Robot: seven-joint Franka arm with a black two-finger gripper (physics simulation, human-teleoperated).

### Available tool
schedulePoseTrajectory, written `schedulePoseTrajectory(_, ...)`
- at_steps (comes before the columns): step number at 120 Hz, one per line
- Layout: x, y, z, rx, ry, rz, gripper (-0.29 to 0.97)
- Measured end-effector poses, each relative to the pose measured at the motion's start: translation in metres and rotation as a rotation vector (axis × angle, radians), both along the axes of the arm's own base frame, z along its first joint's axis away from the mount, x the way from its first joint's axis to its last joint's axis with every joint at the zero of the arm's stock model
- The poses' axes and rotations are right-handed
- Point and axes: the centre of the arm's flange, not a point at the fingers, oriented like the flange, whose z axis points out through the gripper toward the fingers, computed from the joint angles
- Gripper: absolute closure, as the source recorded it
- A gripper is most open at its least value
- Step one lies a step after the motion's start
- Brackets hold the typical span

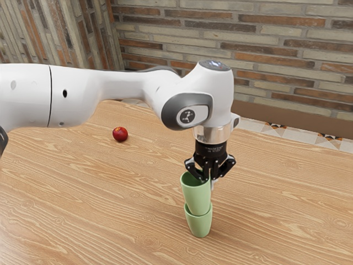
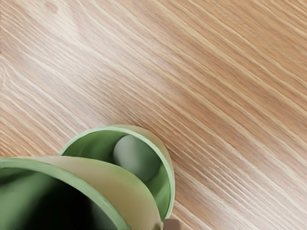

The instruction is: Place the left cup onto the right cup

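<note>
Two green cups stand stacked near the table's front in the exterior view. The upper green cup (image 1: 196,193) leans slightly toward the exterior view's left, its base inside the mouth of the lower green cup (image 1: 199,222). My gripper (image 1: 210,178) is directly above, shut on the upper cup's rim at the side toward the exterior view's right, one finger inside and one outside. In the wrist view the upper cup (image 2: 91,184) looms just under my hand. Beyond it the lower cup (image 2: 164,184) shows its rim and inner wall, with the upper cup's rounded base inside.
A red apple (image 1: 120,133) lies on the wooden table (image 1: 83,193) farther back toward the exterior view's left, well away from the cups. A brick wall runs behind the table. Bare wood surrounds the stack.
</note>
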Motion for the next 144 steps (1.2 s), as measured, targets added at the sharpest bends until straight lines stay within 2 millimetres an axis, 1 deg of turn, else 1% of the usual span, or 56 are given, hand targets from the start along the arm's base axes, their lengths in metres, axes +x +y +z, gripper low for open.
schedulePoseTrajectory(14,0.001,0.002,-0.003,0.0,0.0,0.013,0.78)
schedulePoseTrajectory(29,-0.001,0.003,-0.011,0.003,0.005,0.02,0.78)
schedulePoseTrajectory(31,-0.001,0.003,-0.012,0.003,0.004,0.021,0.77)
schedulePoseTrajectory(48,0.0,0.002,-0.01,-0.001,-0.015,0.023,0.45)
schedulePoseTrajectory(55,0.0,0.002,-0.007,-0.002,-0.023,0.025,0.34)
schedulePoseTrajectory(64,-0.001,0.003,0.0,-0.001,-0.036,0.027,0.24)
schedulePoseTrajectory(74,-0.001,0.007,0.012,0.006,-0.056,0.034,0.16)
schedulePoseTrajectory(85,-0.002,0.013,0.027,0.013,-0.08,0.042,0.1)
schedulePoseTrajectory(91,0.001,0.022,0.038,0.019,-0.095,0.06,0.08)
schedulePoseTrajectory(98,0.001,0.028,0.052,0.023,-0.115,0.069,0.06)
schedulePoseTrajectory(102,0.002,0.036,0.061,0.029,-0.13,0.078,0.05)
schedulePoseTrajectory(119,0.012,0.087,0.1,0.063,-0.183,0.084,0.03)
schedulePoseTrajectory(130,0.016,0.129,0.126,0.084,-0.205,0.076,0.02)
schedulePoseTrajectory(144,0.018,0.18,0.154,0.1,-0.22,0.048,0.01)
